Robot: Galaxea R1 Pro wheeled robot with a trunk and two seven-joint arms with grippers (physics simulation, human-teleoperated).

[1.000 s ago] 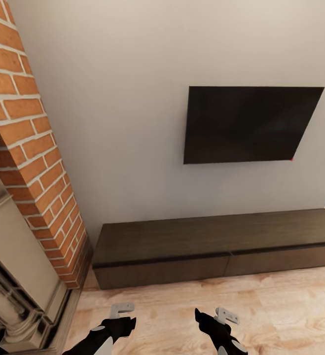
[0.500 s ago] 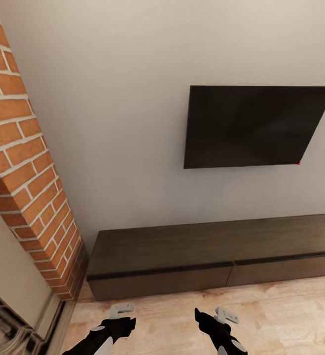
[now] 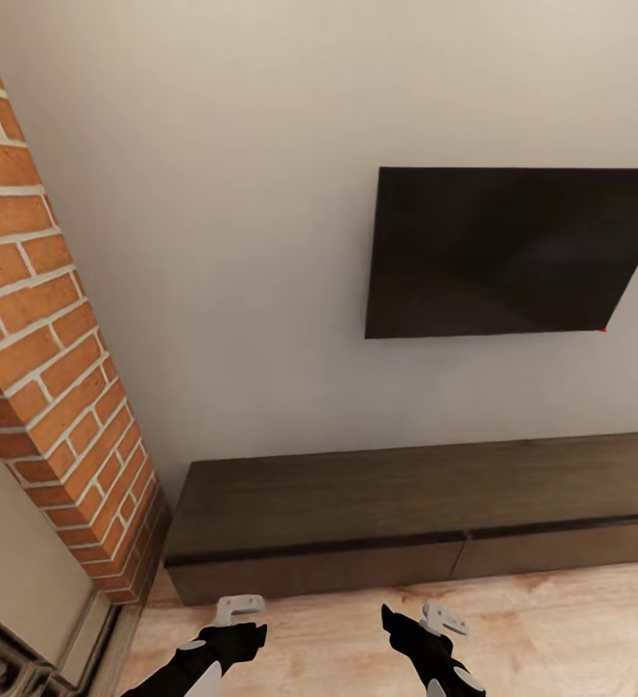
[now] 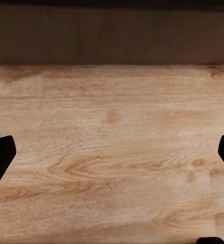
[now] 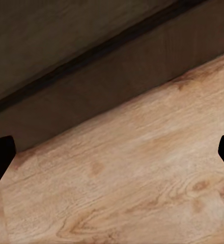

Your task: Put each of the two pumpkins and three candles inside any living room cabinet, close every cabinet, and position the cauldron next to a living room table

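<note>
Straight ahead in the head view, the cabinet (image 3: 425,518) runs long and low along the foot of a pale grey wall (image 3: 241,242), its flat dark brown top bare and its 2 visible drawer fronts flush and shut, with a thin vertical seam between them. A black TV (image 3: 512,252) hangs on the wall above the right part of the cabinet, a tiny red dot at its lower right corner. At the left, a red brick chimney (image 3: 38,368) slants down to the floor and ends just beside the cabinet's left end; a pale stone fireplace surround (image 3: 18,571) sits below it in the corner of the view.

Light wood plank floor (image 3: 551,629) lies in front of the cabinet. Both arms hang low over it, near the cabinet front but apart from it. The left gripper (image 3: 238,608) and the right gripper (image 3: 442,620) each show a grey bracket on a black wrist, and neither carries anything.

From the left wrist view, the left gripper's dark fingertips (image 4: 1,155) sit at opposite edges with bare floor (image 4: 112,152) between them, so the jaws are spread wide and empty; the cabinet's dark front (image 4: 112,35) crosses the far side. From the right wrist view, the right gripper's fingertips (image 5: 0,157) are likewise spread apart over the planks (image 5: 132,188), holding nothing, with the cabinet (image 5: 91,56) crossing at a slant beyond.
</note>
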